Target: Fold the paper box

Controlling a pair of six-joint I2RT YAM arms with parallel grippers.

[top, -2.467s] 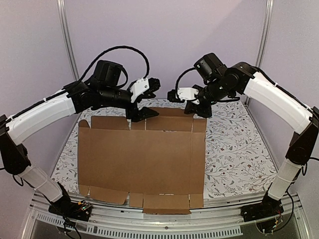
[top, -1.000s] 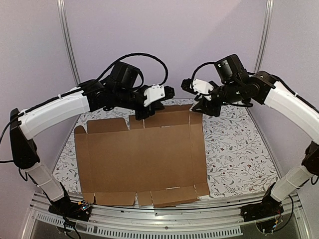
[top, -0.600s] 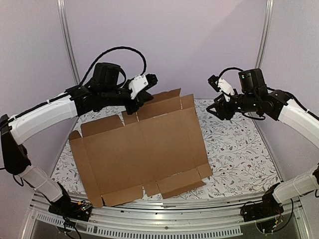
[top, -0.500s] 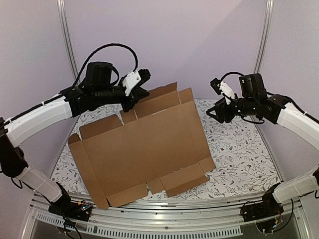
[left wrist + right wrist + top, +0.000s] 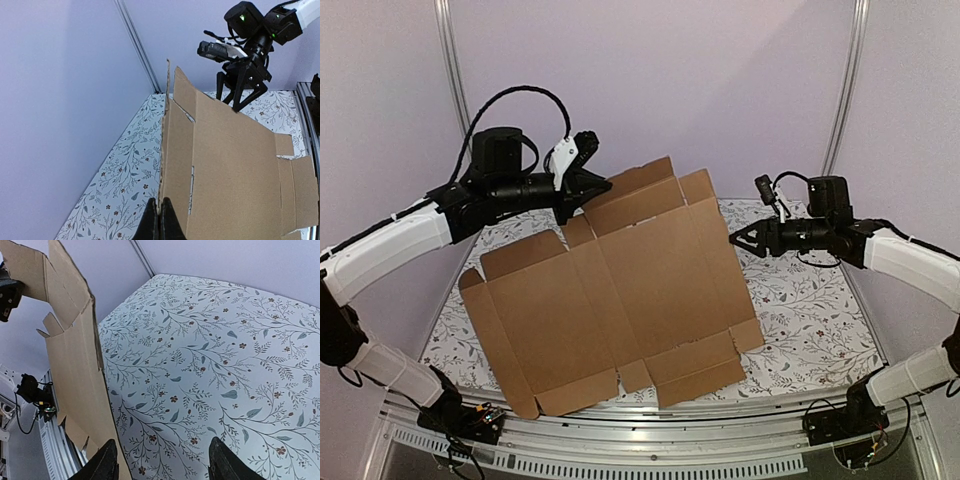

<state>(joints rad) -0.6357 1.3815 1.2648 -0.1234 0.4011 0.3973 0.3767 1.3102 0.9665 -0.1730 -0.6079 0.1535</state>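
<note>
Above a floral-patterned worktop, the left tool is clenched on the far edge of the paper box, a flat, unfolded sheet of brown corrugated cardboard. The sheet tilts up at the back, while its near flaps rest on the worktop by the front rail. The right tool hangs released just beside the sheet's right edge, jaws apart and grasping nothing. The step in hand looks like raising the sheet so a side panel can be bent along its crease. To do that well, the left pinch probably needs to stay firm and close to the crease so the board does not swing or slip. The right tool would do best to meet the right-hand panel flat on, pressing along the scored line rather than at a corner, where corrugated board tends to buckle. The near edge should stay planted as a hinge. Counted: one paper box, two tools, one worktop.
</note>
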